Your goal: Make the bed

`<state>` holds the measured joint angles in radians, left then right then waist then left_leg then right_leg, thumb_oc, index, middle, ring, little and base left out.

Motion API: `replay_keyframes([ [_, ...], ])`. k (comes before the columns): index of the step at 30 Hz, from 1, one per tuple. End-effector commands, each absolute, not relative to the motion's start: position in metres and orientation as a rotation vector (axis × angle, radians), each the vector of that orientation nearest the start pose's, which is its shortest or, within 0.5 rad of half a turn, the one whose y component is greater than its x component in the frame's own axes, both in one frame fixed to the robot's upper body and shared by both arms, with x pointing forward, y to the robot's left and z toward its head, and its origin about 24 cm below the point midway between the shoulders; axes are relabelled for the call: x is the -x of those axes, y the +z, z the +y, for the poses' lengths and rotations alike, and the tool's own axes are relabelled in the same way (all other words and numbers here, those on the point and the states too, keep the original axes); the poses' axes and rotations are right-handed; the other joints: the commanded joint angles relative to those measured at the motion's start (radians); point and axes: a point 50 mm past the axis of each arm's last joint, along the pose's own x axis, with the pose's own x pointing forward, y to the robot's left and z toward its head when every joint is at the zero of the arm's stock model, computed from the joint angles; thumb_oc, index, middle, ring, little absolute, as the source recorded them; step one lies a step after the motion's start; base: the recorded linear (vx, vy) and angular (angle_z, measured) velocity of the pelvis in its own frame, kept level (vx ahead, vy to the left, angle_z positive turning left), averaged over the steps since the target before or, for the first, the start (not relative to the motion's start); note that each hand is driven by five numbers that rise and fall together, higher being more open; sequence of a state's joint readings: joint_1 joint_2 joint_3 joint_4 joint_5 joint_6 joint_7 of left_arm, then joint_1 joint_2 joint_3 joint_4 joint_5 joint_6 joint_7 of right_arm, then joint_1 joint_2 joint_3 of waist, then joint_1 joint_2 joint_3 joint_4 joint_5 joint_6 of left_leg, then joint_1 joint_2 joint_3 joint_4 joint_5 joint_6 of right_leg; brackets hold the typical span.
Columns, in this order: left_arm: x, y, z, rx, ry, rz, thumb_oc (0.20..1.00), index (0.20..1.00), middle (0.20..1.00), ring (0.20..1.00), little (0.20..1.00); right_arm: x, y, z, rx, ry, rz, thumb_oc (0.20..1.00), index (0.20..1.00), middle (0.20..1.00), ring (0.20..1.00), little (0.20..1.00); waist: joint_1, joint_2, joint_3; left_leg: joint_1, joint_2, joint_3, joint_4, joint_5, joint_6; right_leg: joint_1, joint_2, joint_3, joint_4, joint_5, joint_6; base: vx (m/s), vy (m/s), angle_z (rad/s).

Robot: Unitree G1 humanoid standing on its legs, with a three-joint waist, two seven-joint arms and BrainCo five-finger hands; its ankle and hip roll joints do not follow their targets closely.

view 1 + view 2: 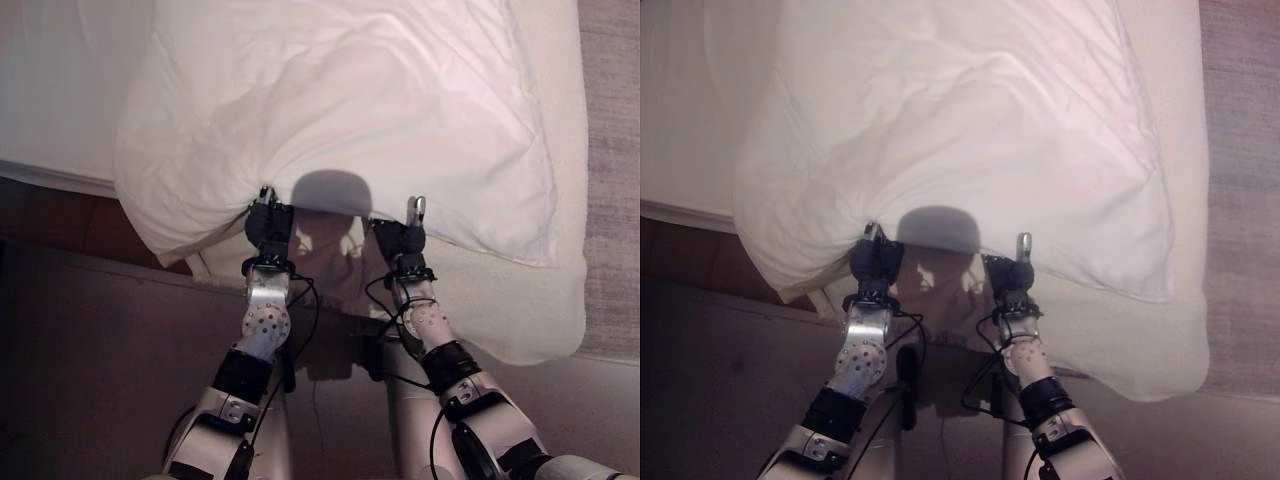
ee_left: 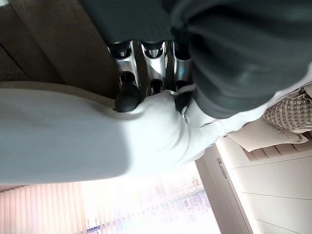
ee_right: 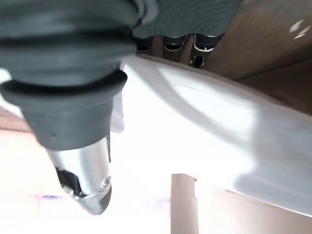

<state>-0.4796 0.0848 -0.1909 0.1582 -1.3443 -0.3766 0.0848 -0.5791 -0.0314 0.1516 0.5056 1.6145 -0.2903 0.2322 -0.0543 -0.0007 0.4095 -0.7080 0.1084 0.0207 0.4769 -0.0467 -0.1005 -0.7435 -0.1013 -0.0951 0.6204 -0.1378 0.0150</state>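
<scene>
The big white duvet [image 1: 340,110] lies in a puffy heap on the bed [image 1: 560,300]; its near edge hangs over the side of the bed that is closest to the robot, and both hands are right at that edge.

The left hand [image 1: 268,222] has its fingers [image 2: 127,97] curled tight on a bunch of the white cloth; the left wrist view shows the dark tips pinching a fold of it. The right hand [image 1: 405,235] is also at the edge, with the cloth lying between its thumb [image 3: 85,187] and its other fingers (the fingers go under the cloth, but it is open and not holding on yet); one finger sticks up past the edge.

The thing that matters next is which way the duvet lies; almost all of it is in front of the hands, out over the bed, and it is bunched up more to the left side. The two hands are at the same edge, near each other, one beside the other; neither is nearer than the other. So I think the next move is for the right hand to go further right along the edge and close on it; the hands are close together, so the far corners may stay crumpled.

The floor [image 1: 90,360] beside the bed is dark brown.
</scene>
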Motion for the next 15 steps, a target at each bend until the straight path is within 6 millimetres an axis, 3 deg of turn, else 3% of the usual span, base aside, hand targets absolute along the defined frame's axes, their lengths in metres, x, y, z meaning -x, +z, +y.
replay_keyframes([
  [1,-0.309,0.183,0.151,1.192,-0.151,-0.634,0.200,0.200,0.200,0.200,0.200,-0.349,0.123,-0.144,-1.501,0.155,-0.444,1.000,1.000,1.000,1.000,1.000,0.018,0.027,-0.077,-0.033,-0.054,0.032,0.011,-0.023,0.063,0.008,0.015,0.023,-0.133,0.069,0.080,0.00,0.000,0.00],
  [6,-0.304,0.191,0.163,1.168,-0.122,-0.690,0.200,0.200,0.200,0.200,0.200,-0.351,0.112,-0.170,-1.491,-0.009,-0.440,1.000,1.000,1.000,1.000,1.000,0.019,0.031,-0.088,-0.037,-0.054,0.030,0.013,-0.026,0.065,0.001,0.014,0.025,-0.129,0.064,0.081,0.00,0.000,0.00],
  [9,-0.300,0.195,0.178,1.140,-0.071,-0.728,0.200,0.200,0.200,0.200,0.200,-0.353,0.100,-0.209,-1.451,-0.229,-0.407,1.000,1.000,1.000,1.000,1.000,0.024,0.034,-0.094,-0.037,-0.053,0.033,0.008,-0.027,0.063,-0.002,0.011,0.024,-0.131,0.065,0.085,0.00,0.000,0.00],
  [15,-0.295,0.200,0.189,1.118,-0.054,-0.757,0.200,0.200,0.200,0.200,0.200,-0.358,0.098,-0.240,-1.370,-0.374,-0.345,1.000,1.000,1.000,1.000,1.000,0.032,0.028,-0.089,-0.036,-0.051,0.037,0.003,-0.023,0.061,-0.006,0.013,0.024,-0.131,0.070,0.084,0.00,0.000,0.00],
])
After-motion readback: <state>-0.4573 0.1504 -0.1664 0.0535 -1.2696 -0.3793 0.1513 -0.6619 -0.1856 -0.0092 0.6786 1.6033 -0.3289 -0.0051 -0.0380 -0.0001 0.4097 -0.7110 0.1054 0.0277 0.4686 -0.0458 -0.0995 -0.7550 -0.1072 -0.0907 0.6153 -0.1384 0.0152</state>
